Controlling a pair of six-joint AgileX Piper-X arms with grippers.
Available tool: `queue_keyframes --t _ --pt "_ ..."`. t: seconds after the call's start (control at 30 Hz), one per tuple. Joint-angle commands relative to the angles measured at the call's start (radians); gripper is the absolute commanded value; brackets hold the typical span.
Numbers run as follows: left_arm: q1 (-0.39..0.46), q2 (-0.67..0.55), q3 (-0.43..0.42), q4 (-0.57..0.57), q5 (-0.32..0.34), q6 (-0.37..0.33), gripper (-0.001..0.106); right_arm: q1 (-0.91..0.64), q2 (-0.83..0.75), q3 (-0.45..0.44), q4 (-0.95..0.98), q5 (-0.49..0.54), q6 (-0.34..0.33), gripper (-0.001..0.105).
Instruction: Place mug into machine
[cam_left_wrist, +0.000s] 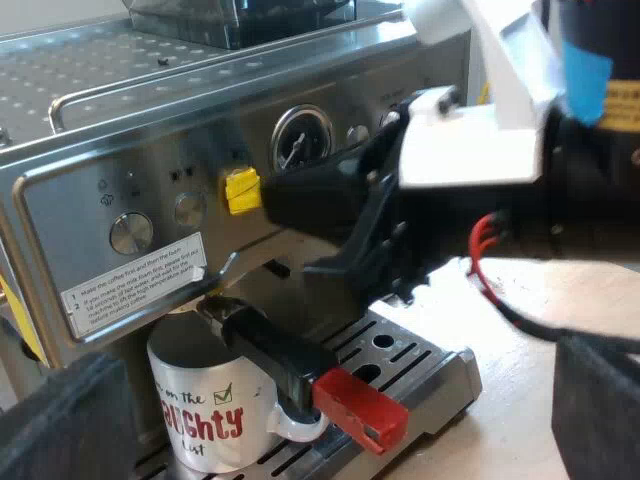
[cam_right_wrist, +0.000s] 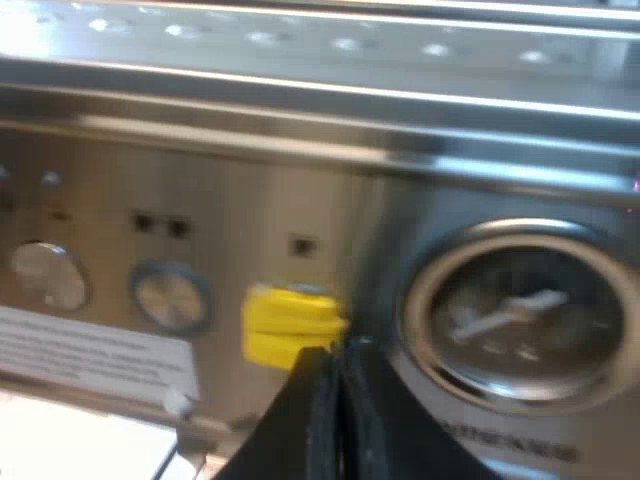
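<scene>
The mug (cam_left_wrist: 200, 410) stands upright on the drip tray (cam_left_wrist: 430, 365) of the espresso machine (cam_left_wrist: 100, 215), tucked right under the locked-in holder. The holder's dark handle (cam_left_wrist: 270, 350) and its red end (cam_left_wrist: 360, 408) jut out just above the mug's own white handle. No hand is touching the mug, and as far as I can see it sits square on the grate. I'd say the placing itself is done and nothing is left but to keep clear of it.

The left gripper (cam_left_wrist: 340, 365) hangs back from the machine front with its two fingers (cam_left_wrist: 60, 420) spread wide and nothing between them. The mug is well beyond them.

The right gripper (cam_right_wrist: 335, 365) is up at the control panel. Its fingers are pressed together with nothing held, and the tip is at the yellow button (cam_right_wrist: 290, 322), beside the round gauge (cam_right_wrist: 520, 315). I can't tell whether the tip is touching the button or just short of it. That looks like the next job, not this one.
</scene>
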Motion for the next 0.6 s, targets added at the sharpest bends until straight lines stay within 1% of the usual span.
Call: queue_keyframes --t 0.03,0.07,0.1,0.13,0.17,0.2,0.23,0.27,0.3,0.33,0.4,0.47,0.5,0.53,0.57,0.6 --pt "-0.002 0.003 -0.009 -0.004 -0.011 -0.003 0.085 0.031 -0.056 -0.012 0.108 -0.038 0.034 0.001" --pt "-0.002 0.003 -0.009 -0.004 -0.011 -0.003 0.085 0.038 -0.067 -0.012 0.135 -0.054 0.053 0.002" --pt "-0.002 0.003 -0.010 -0.004 -0.011 -0.003 0.085 0.049 -0.084 -0.012 0.178 -0.071 0.093 0.008" --pt "-0.002 0.003 -0.010 -0.004 -0.011 -0.003 0.085 0.060 -0.103 -0.012 0.229 -0.077 0.121 0.018" --pt "-0.002 0.003 -0.010 -0.004 -0.011 -0.003 0.085 0.062 -0.109 -0.012 0.246 -0.077 0.126 0.022" --pt "-0.002 0.003 -0.010 -0.004 -0.011 -0.003 0.085 0.071 -0.130 -0.012 0.302 -0.077 0.160 0.036" --pt "-0.002 0.003 -0.010 -0.004 -0.011 -0.003 0.085 0.071 -0.148 -0.012 0.342 -0.077 0.176 0.048" --pt "-0.002 0.003 -0.010 -0.004 -0.011 -0.007 0.085 0.071 -0.158 -0.012 0.356 -0.077 0.182 0.051" --pt "-0.002 0.003 -0.010 -0.004 -0.011 -0.017 0.085 0.071 -0.178 -0.012 0.393 -0.084 0.187 0.060" --pt "-0.002 0.003 -0.010 -0.004 -0.011 -0.039 0.085 0.071 -0.200 -0.012 0.430 -0.096 0.187 0.065" --pt "-0.002 0.003 -0.014 -0.004 -0.011 -0.057 0.085 0.071 -0.230 -0.012 0.473 -0.115 0.187 0.068" --pt "-0.002 0.003 -0.022 -0.004 -0.011 -0.057 0.085 0.071 -0.275 -0.012 0.514 -0.129 0.187 0.069" --pt "-0.002 0.003 -0.028 -0.004 -0.033 -0.055 0.085 0.071 -0.300 -0.012 0.540 -0.138 0.183 0.069" --pt "-0.002 0.003 -0.036 -0.004 -0.073 -0.055 0.085 0.068 -0.329 -0.012 0.562 -0.137 0.176 0.069" --pt "-0.002 0.006 -0.040 -0.004 -0.089 -0.055 0.085 0.067 -0.343 -0.012 0.568 -0.137 0.168 0.069" --pt "-0.002 0.012 -0.051 -0.004 -0.138 -0.055 0.085 0.067 -0.370 -0.012 0.583 -0.137 0.131 0.069"
